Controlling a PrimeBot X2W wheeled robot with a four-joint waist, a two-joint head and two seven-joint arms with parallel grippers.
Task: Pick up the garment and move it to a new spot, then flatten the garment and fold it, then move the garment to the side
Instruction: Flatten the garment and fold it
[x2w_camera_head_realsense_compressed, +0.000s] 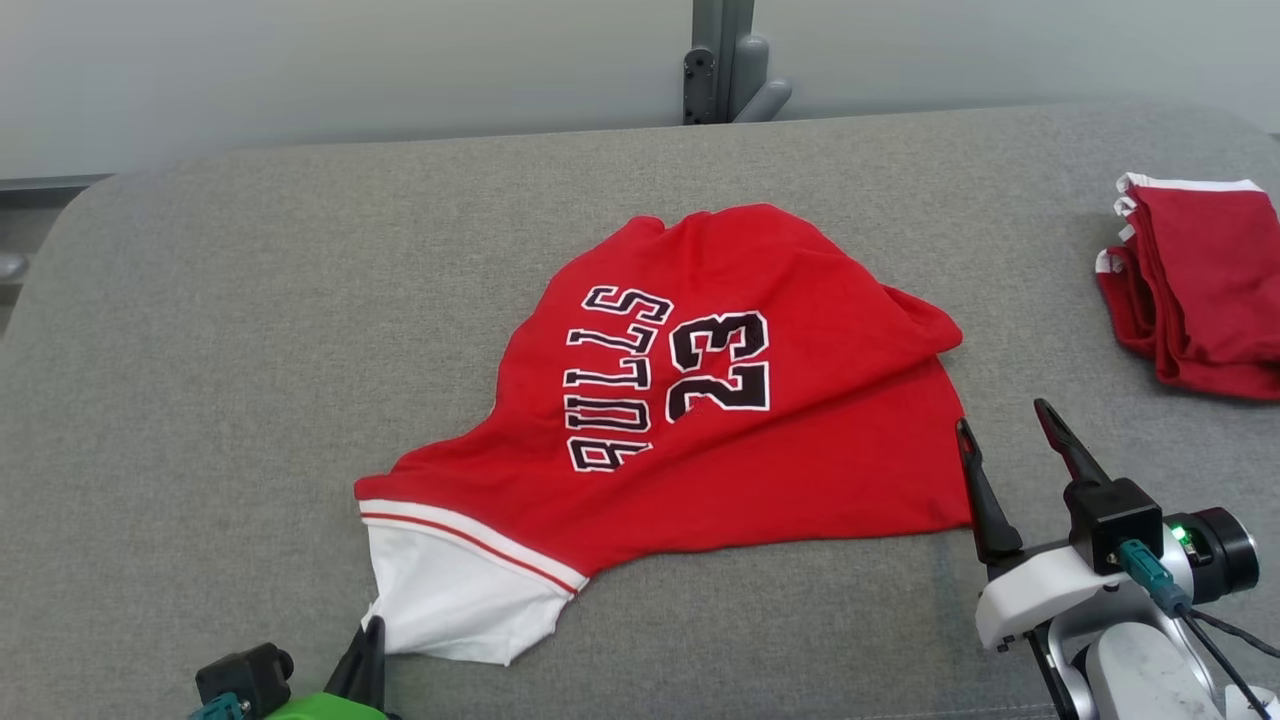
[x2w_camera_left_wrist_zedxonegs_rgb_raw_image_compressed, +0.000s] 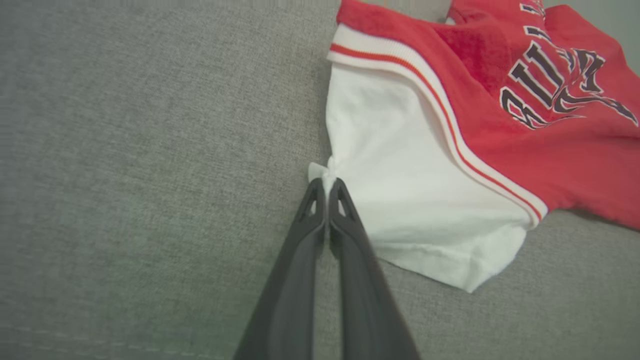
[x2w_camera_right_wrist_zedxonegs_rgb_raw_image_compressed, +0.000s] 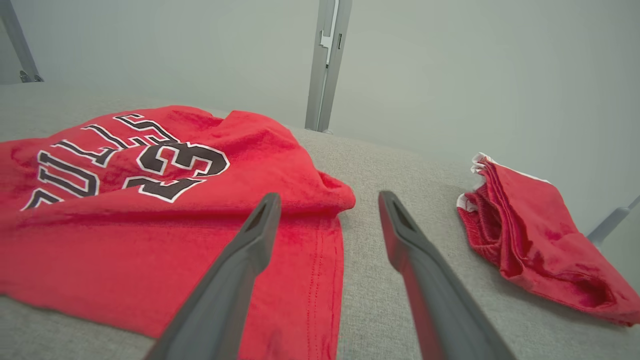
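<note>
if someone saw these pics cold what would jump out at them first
The red jersey with BULLS 23 in black lettering, lying rumpled in the middle of the grey cushion, grabs the eye first. Next is the left gripper, shut on the corner of its white sleeve at the near left. The right gripper is open at the jersey's right edge, and a folded red garment sits at the far right.

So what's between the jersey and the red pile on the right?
Bare grey cushion, in the head and right wrist views. The open right tool hovers at the jersey hem, short of the pile.
</note>
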